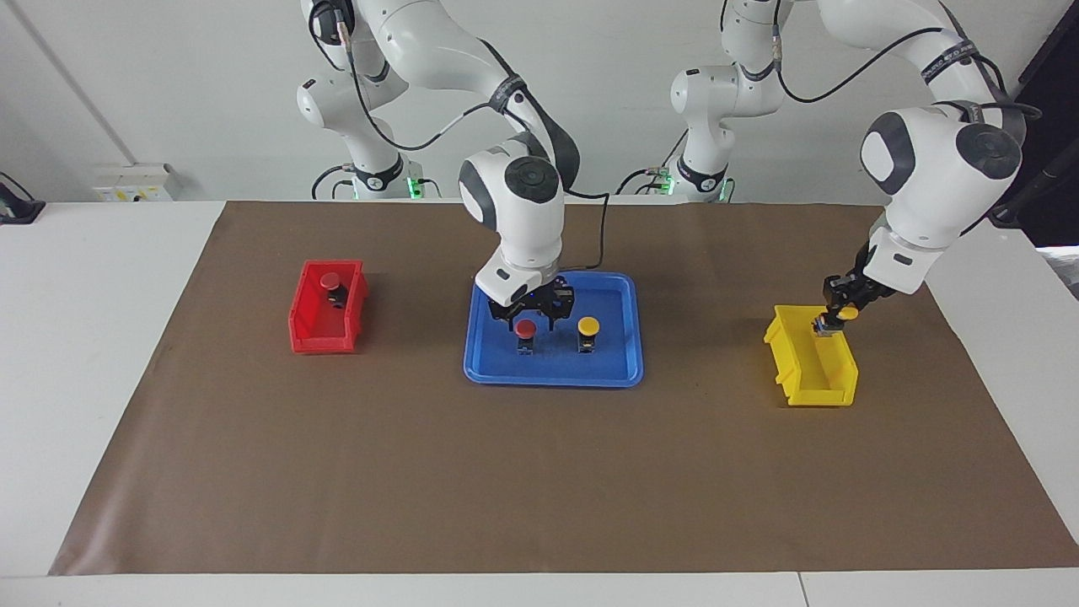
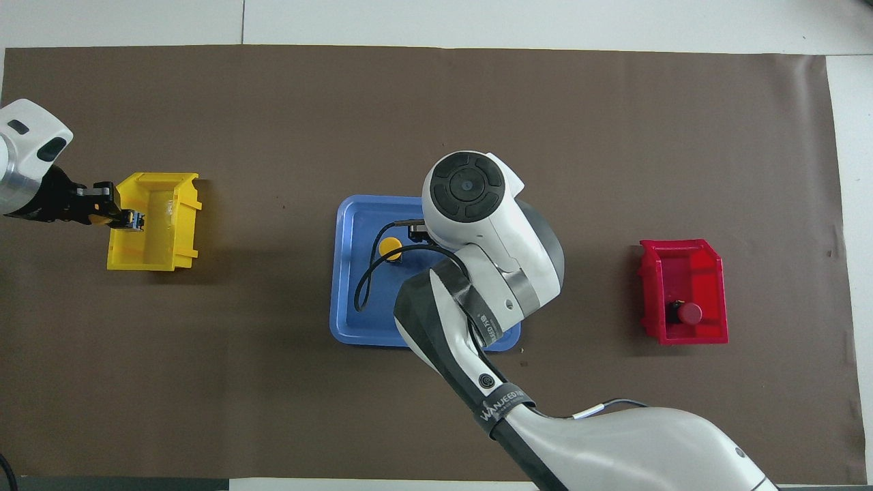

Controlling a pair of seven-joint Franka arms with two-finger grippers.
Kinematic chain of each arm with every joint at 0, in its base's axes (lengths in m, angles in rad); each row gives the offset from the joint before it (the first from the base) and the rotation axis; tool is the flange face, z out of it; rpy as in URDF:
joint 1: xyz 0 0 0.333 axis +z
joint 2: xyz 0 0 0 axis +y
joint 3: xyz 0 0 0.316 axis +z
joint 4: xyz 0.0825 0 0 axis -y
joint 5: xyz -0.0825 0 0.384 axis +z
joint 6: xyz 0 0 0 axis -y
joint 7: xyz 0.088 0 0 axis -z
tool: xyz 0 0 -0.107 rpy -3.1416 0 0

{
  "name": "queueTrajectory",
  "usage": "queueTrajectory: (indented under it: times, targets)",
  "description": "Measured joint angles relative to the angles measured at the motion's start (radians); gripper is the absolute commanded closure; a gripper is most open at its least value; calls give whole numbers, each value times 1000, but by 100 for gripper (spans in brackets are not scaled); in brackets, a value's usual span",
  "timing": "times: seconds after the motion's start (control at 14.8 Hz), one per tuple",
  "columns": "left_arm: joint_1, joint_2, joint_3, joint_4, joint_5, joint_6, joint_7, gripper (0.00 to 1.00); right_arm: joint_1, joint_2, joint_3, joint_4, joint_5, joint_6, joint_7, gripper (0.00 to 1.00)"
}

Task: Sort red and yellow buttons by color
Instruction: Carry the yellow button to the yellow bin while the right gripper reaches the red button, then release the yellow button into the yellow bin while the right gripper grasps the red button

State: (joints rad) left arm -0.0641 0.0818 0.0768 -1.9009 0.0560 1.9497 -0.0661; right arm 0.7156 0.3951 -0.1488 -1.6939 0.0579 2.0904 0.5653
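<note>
Facing view, taken from one side to the other with the blue tray (image 1: 620, 291) as the landmark: toward the right arm's end of the worktop (image 1: 101, 354) from the tray sits a red bin (image 1: 319, 330), and a red button (image 1: 334, 287) lies inside it, at the end nearer the robots. In the tray stand a second red button (image 1: 526, 332) and, beside it toward the left arm's end, a yellow button (image 1: 587, 330). The right gripper (image 1: 531, 316) is down over the tray's red button with its fingers spread to either side of the cap; whether they touch it I cannot tell. Toward the left arm's end from the tray sits a yellow bin (image 1: 830, 384), well apart from it. The left gripper (image 1: 833, 320) hangs over that bin's middle, pinching another yellow button (image 1: 848, 313).
</note>
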Motion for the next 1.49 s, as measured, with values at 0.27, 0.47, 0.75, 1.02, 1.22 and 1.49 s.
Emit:
queueTrajectory:
  times: [0.27, 0.47, 0.75, 1.02, 1.22, 1.49]
  targets:
    - [16, 1, 0, -121, 0, 138, 7, 99, 0, -2, -1, -52, 0, 36, 0, 31]
    - [18, 0, -1, -196, 0, 208, 8, 99, 0, -5, -1, -72, 0, 52, 0, 37]
    - [18, 0, -6, -224, 0, 236, 10, 99, 0, -8, -1, -73, 0, 63, 0, 65]
    - [18, -1, -9, -227, 1, 236, 14, 86, 0, -9, -2, -72, 0, 67, 0, 77]
    - [17, -1, -10, -231, 1, 236, 27, 29, -11, -30, -13, -40, 0, -1, -6, 77]
    - [17, -4, -10, -208, 1, 227, 51, 8, -172, -198, -23, -14, -2, -212, -190, 77]
